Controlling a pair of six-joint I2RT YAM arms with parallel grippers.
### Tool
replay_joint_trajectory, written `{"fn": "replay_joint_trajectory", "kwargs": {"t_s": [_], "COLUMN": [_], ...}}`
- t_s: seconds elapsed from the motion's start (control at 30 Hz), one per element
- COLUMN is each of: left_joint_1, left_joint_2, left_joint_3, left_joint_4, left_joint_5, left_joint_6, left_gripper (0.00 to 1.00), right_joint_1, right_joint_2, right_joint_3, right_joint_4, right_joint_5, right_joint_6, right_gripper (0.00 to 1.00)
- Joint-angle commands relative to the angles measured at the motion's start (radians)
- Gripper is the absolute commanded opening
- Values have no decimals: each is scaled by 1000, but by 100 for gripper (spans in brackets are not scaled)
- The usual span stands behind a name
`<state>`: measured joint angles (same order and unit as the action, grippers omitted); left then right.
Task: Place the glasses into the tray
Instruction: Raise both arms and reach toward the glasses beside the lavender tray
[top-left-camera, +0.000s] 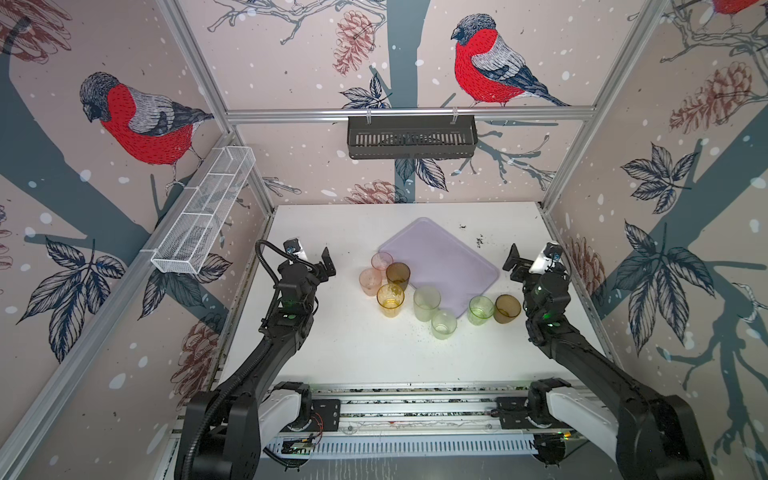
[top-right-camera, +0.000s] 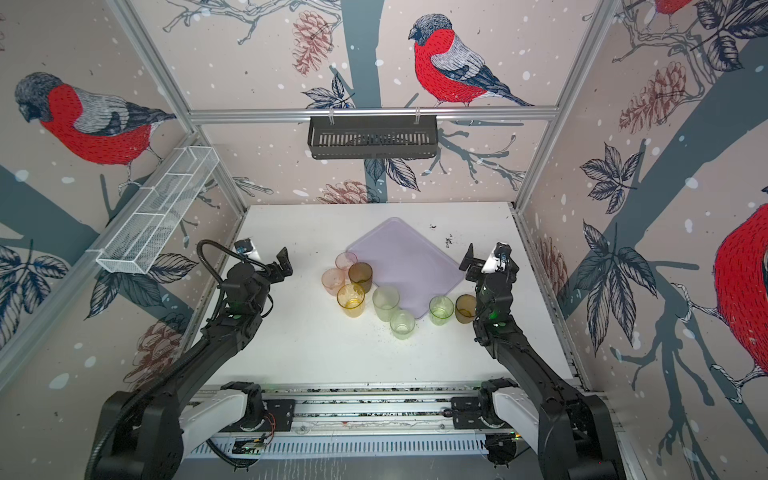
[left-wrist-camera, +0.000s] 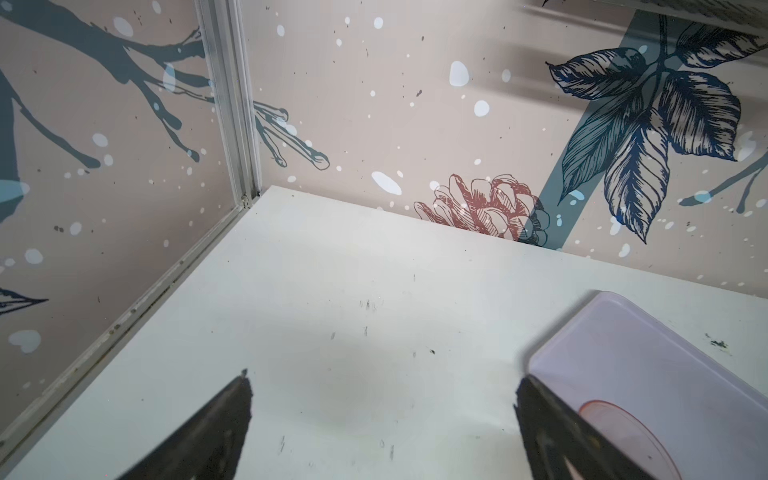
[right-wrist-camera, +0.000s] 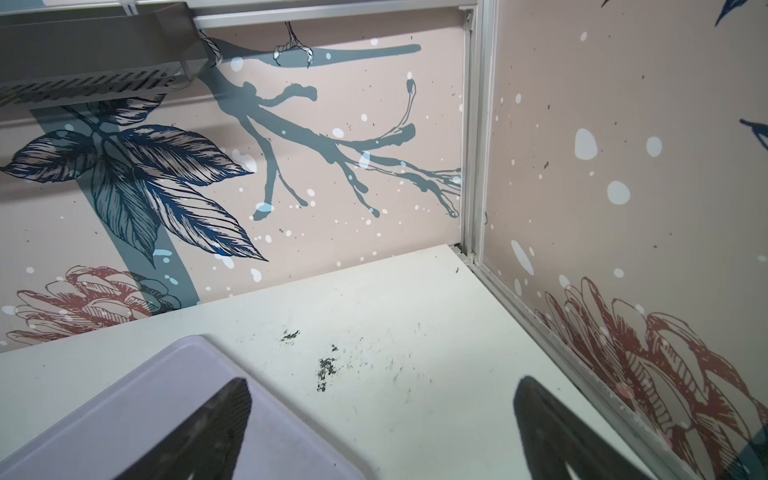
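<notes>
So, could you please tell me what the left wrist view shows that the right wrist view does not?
Only the left wrist view shows the curved rim of a pink glass, next to one finger of the open left tool. Only the right wrist view shows the open right tool. Both show a corner of the lilac tray lying on the white table.

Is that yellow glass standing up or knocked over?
Upright: the amber-yellow glass stands on its base, round open rim facing up in both top views.
</notes>
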<state>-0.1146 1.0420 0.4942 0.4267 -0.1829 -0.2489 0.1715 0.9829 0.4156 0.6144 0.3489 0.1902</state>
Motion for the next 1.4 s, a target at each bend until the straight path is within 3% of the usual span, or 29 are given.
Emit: {"fn": "replay_joint_trajectory", "kwargs": {"t_s": [0.0, 0.23, 0.4, 0.57, 0.9, 1.2, 1.37], "left_joint_1": [-2, -89, -107, -118, -148, -229, -344], "left_joint_2": [-33, -39, -18, 14, 127, 150, 208], "left_joint_3": [38, 167, 286, 415, 530, 618, 688], "left_joint_4": [-185, -500, -695, -858, -1069, -1059, -1046], "left_joint_5": [51, 30, 36, 61, 243, 385, 388], "left_joint_6": [-118, -143, -195, -201, -159, -106, -71], "left_gripper": [98, 99, 98, 98, 98, 98, 98], "right_joint_1": [8, 14, 14, -8, -20, -46, -64], "right_joint_2": [-35, -51, 31, 115, 163, 187, 217], "right_joint_3": [76, 261, 439, 558, 603, 608, 608], "right_joint_4": [-294, -696, -982, -1162, -1300, -1421, -1475], "right_joint_5": [64, 10, -57, -137, -320, -292, -268], "right_joint_6": [128, 230, 211, 195, 274, 285, 272], "right_gripper": [100, 100, 100, 100, 100, 100, 100]}}
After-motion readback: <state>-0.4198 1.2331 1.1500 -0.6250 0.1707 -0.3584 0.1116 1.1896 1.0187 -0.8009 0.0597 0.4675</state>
